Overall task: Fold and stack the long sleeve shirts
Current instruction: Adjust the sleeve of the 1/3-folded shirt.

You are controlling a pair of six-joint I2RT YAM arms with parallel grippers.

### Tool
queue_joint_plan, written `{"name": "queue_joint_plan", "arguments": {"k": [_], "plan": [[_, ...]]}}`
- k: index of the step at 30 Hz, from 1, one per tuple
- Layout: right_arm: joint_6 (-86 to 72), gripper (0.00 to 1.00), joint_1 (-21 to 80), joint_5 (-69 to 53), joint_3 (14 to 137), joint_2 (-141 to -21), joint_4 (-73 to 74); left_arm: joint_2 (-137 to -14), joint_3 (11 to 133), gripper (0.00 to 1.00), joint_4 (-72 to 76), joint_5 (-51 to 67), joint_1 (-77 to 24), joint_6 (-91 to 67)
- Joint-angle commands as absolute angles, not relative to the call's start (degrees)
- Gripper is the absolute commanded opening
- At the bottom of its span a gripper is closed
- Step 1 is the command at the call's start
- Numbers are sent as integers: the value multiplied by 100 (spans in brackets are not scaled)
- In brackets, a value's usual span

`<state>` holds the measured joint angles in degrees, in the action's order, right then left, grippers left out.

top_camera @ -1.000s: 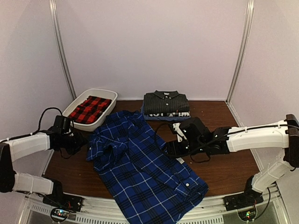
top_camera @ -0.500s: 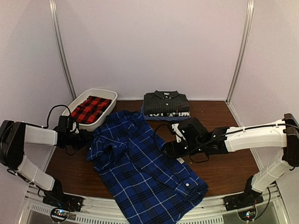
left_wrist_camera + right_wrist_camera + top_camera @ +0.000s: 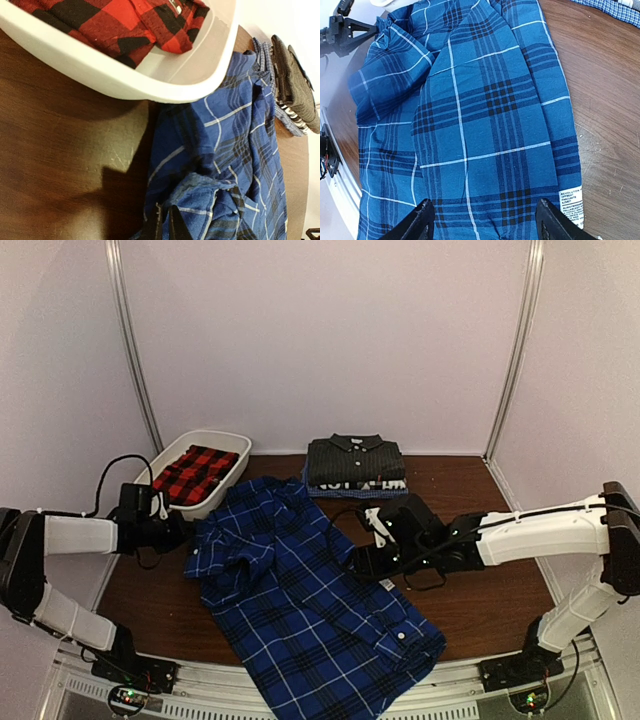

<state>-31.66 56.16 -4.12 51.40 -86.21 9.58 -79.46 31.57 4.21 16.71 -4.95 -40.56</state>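
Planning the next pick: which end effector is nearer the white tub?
Left. The left end effector is just beside the tub; the right end effector is beyond the blue shirt.

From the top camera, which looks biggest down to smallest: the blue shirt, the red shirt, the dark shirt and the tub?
1. Blue shirt, spread out.
2. Tub.
3. Dark shirt and red shirt look about alike, so I won't rank those two.
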Motion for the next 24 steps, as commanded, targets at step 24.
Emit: {"name": "queue_joint_plan", "arguments": {"k": [24], "plan": [[-3292, 71, 5590, 147, 5203, -8187, 891, -7489, 4745, 0, -353, 1711, -3975, -4798]]}}
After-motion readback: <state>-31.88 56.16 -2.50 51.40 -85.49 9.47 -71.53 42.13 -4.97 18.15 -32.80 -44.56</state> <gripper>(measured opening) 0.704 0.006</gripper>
